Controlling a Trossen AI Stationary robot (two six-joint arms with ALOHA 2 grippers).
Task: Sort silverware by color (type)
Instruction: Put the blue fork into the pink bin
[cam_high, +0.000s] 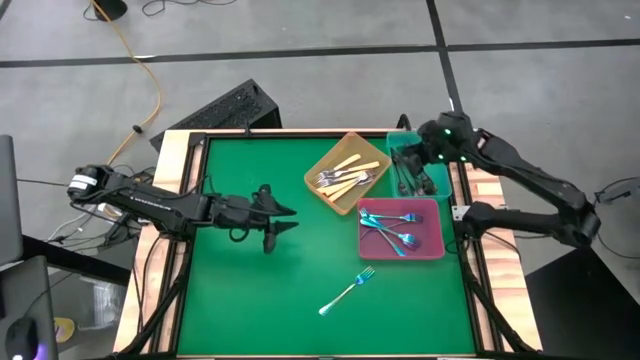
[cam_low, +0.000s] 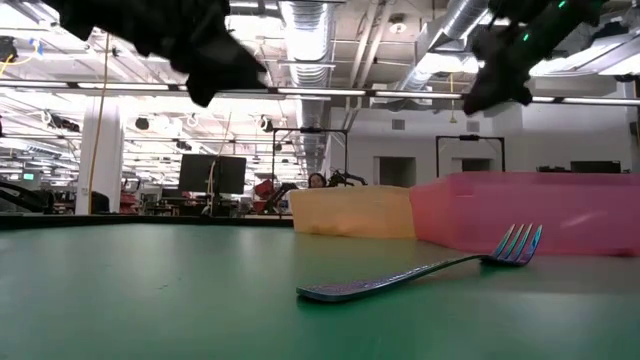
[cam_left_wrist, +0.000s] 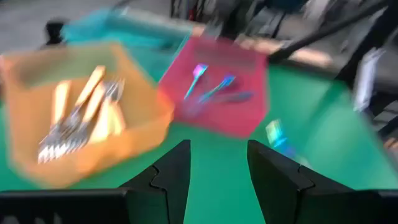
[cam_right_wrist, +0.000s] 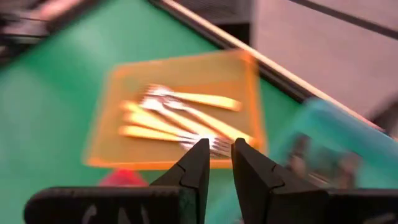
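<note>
A: Checking forks first. Where do they lie?

B: One blue fork (cam_high: 347, 291) lies alone on the green table (cam_high: 250, 290), near side, tines toward the pink tray (cam_high: 432, 245). More blue forks (cam_high: 388, 230) lie in that pink tray. Cream-handled forks (cam_high: 345, 178) are in the orange tray (cam_high: 330, 160), left of and just beyond the pink one. Black forks (cam_high: 412, 172) sit in the teal tray (cam_high: 395, 143), far right.

A: Left gripper?

B: Left gripper (cam_high: 283, 220) hangs above bare table at centre, left of the trays. Fingers (cam_left_wrist: 171, 174) stand apart with clear green showing between them; nothing held.

A: Right gripper?

B: Right gripper (cam_high: 418, 160) is above the teal tray at the far right. Wrist view shows its fingers (cam_right_wrist: 194, 163) with a narrow gap and nothing between them; blurred, though.
</note>
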